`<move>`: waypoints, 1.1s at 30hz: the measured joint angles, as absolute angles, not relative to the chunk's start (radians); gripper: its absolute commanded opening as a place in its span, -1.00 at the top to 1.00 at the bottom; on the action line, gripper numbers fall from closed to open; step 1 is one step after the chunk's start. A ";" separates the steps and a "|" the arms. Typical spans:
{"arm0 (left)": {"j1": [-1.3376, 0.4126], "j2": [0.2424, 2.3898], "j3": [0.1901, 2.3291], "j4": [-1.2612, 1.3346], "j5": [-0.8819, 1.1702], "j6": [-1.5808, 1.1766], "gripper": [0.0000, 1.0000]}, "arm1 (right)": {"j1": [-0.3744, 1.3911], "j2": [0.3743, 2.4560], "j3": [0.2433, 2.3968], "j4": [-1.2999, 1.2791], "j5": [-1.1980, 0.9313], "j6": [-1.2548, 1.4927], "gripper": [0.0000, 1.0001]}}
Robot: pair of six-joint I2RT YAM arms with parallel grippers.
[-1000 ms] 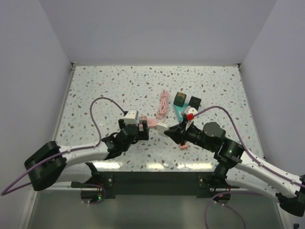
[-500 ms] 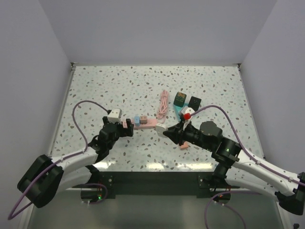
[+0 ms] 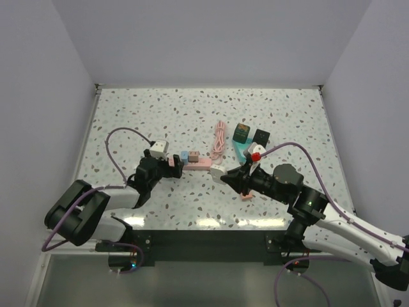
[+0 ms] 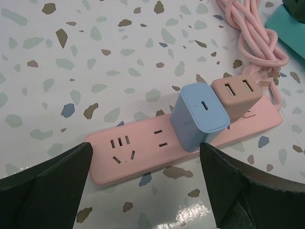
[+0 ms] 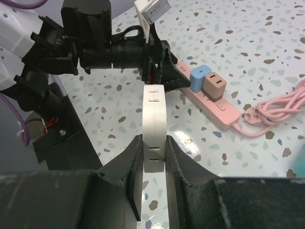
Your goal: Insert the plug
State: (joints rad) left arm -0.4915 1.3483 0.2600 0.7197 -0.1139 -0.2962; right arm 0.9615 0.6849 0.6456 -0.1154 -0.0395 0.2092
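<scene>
My right gripper (image 5: 154, 152) is shut on the off-white plug (image 5: 155, 119) and holds it upright above the table. In the top view this plug (image 3: 217, 171) hangs just right of the pink power strip (image 3: 199, 164). The strip (image 4: 138, 148) lies flat, with a blue adapter (image 4: 200, 117) and a tan adapter (image 4: 236, 95) plugged into it; its left sockets are free. My left gripper (image 4: 145, 191) is open and empty, low at the strip's left end, with a finger on either side of its near edge. It also shows in the top view (image 3: 174, 165).
The strip's pink cable (image 3: 219, 141) lies coiled behind it. A teal power strip (image 3: 239, 151) with two dark adapters (image 3: 241, 132) lies at the right rear. A small pink block (image 3: 247, 195) lies below my right gripper. Walls close in three sides.
My left gripper pulled back left off the strip, then came forward again to its left end. The right gripper with the plug has barely moved.
</scene>
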 measured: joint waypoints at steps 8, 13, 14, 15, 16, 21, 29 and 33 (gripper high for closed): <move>-0.484 1.426 0.273 0.813 -0.089 -0.291 -1.00 | 0.962 0.685 0.646 -0.117 -0.039 0.209 1.00; -0.484 1.473 0.273 0.883 -0.074 -0.295 -1.00 | 0.962 0.687 0.646 -0.116 -0.039 0.209 1.00; -0.487 1.476 0.273 0.889 -0.072 -0.296 -1.00 | 0.962 0.688 0.646 -0.116 -0.040 0.209 1.00; -0.492 1.477 0.273 0.891 -0.072 -0.296 -0.99 | 0.962 0.691 0.646 -0.115 -0.040 0.209 1.00; -0.498 1.478 0.273 0.893 -0.072 -0.296 -0.97 | 0.962 0.693 0.646 -0.114 -0.041 0.209 1.00; -0.549 1.482 0.273 0.895 -0.075 -0.296 -0.92 | 0.962 0.701 0.646 -0.115 -0.043 0.209 1.00; -0.603 1.474 0.273 0.878 -0.153 -0.315 -0.92 | 0.962 0.715 0.646 -0.110 -0.044 0.210 1.00; -0.617 1.405 0.233 0.850 -0.170 -0.337 -0.94 | 0.962 0.774 0.654 -0.122 -0.037 0.213 1.00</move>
